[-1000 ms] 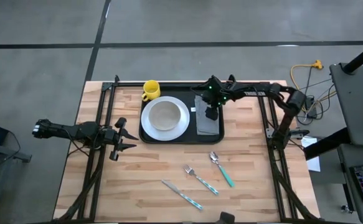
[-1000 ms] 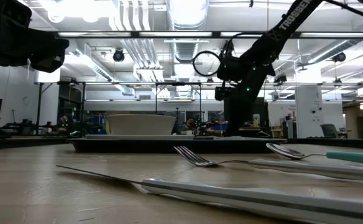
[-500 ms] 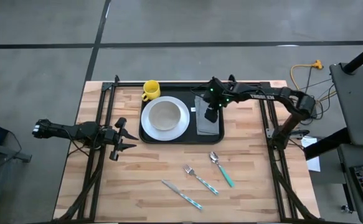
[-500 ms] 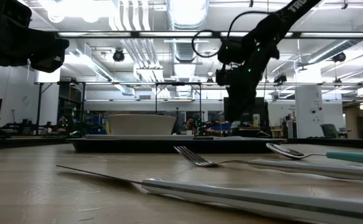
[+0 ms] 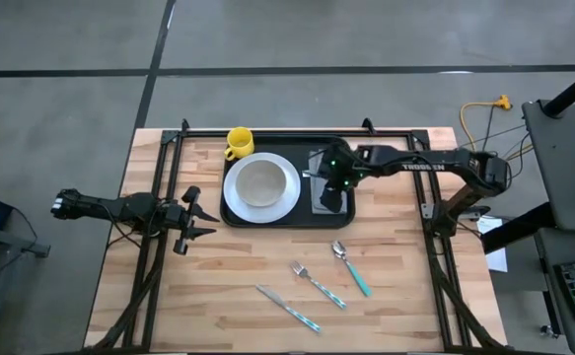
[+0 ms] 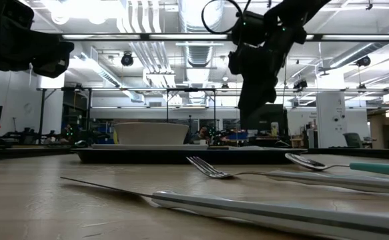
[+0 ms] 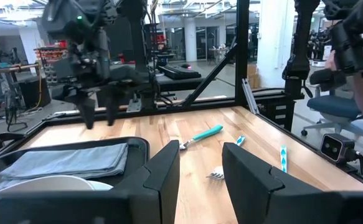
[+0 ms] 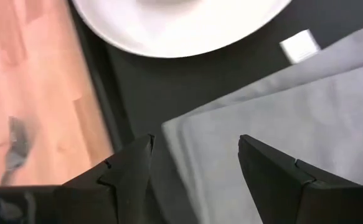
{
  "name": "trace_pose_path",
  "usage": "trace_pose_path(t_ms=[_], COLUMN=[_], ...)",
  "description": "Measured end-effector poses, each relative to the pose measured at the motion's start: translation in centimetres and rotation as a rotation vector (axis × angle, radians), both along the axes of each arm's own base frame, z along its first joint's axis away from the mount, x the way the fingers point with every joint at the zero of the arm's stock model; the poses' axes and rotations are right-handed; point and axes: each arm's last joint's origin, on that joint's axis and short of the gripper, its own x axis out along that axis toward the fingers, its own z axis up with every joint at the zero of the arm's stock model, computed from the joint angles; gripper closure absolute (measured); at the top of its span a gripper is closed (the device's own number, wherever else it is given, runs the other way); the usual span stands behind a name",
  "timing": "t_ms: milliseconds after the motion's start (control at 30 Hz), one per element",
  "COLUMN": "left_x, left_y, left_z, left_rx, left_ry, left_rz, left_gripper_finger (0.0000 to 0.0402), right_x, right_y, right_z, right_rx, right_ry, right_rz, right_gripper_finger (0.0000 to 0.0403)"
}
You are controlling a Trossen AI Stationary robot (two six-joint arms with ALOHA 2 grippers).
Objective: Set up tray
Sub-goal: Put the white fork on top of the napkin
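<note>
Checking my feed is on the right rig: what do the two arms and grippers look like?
Both arms are dark, slender and jointed. The right arm carries white lettering and a green light near its wrist. Left gripper and right gripper have two black, angular fingers each.

White lettering "TROSSEN" printed along forearm link of right arm (image 5: 417,166), legible in high view, faint. Low view, now: no lettering on arm readable. Small white tag (image 8: 300,45) on tray (image 8: 187,81) beside grey napkin (image 8: 306,124): blank or print too small to read. No other text, number, brand or sign legible on table items or in room behind table.
</note>
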Motion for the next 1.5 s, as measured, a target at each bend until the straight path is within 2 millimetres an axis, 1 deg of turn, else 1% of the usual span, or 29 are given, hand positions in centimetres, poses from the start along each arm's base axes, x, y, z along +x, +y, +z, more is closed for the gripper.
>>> trace_pose_path(t_ms=[167,367,433,567,700,900,1033,1100,1200,1300,1367,1500], left_x=[0.0,0.0,0.0,0.0,0.0,0.0,0.0,0.0,0.0,0.0,0.0,0.0], left_y=[0.0,0.0,0.0,0.0,0.0,0.0,0.0,0.0,0.0,0.0,0.0,0.0], left_z=[0.0,0.0,0.0,0.0,0.0,0.0,0.0,0.0,0.0,0.0,-0.1,-0.1], left_rx=[0.0,0.0,0.0,0.0,0.0,0.0,0.0,0.0,0.0,0.0,0.001,0.002], left_ry=[0.0,0.0,0.0,0.0,0.0,0.0,0.0,0.0,0.0,0.001,0.006,0.011], left_rz=[0.001,0.0,0.0,0.001,0.0,0.0,0.001,0.001,0.0,0.0,0.0,0.001], left_gripper_finger=[0.0299,0.0299,0.0299,0.0299,0.0299,0.0299,0.0299,0.0299,0.0299,0.0299,0.0299,0.0299], right_x=[0.4,0.9,1.2,1.9,2.1,2.0,2.4,3.1,4.0,4.9,5.8,7.2], right_y=[1.6,3.8,4.6,6.7,8.7,10.8,11.9,12.4,12.9,13.5,14.0,15.0], right_z=[0.0,0.0,0.3,1.1,1.4,1.3,0.5,0.3,0.0,-0.1,0.2,0.1], right_rx=[0.041,-0.001,0.011,0.004,0.012,0.032,0.034,0.037,0.037,0.027,0.022,0.009], right_ry=[0.006,0.025,0.021,-0.009,-0.019,-0.023,0.007,0.011,0.08,0.16,0.179,0.238], right_rz=[-0.03,-0.104,-0.126,-0.15,-0.184,-0.232,-0.227,-0.221,-0.232,-0.244,-0.235,-0.215], right_gripper_finger=[0.0177,0.0177,0.0177,0.0177,0.0177,0.0177,0.0177,0.0177,0.0177,0.0177,0.0177,0.0177])
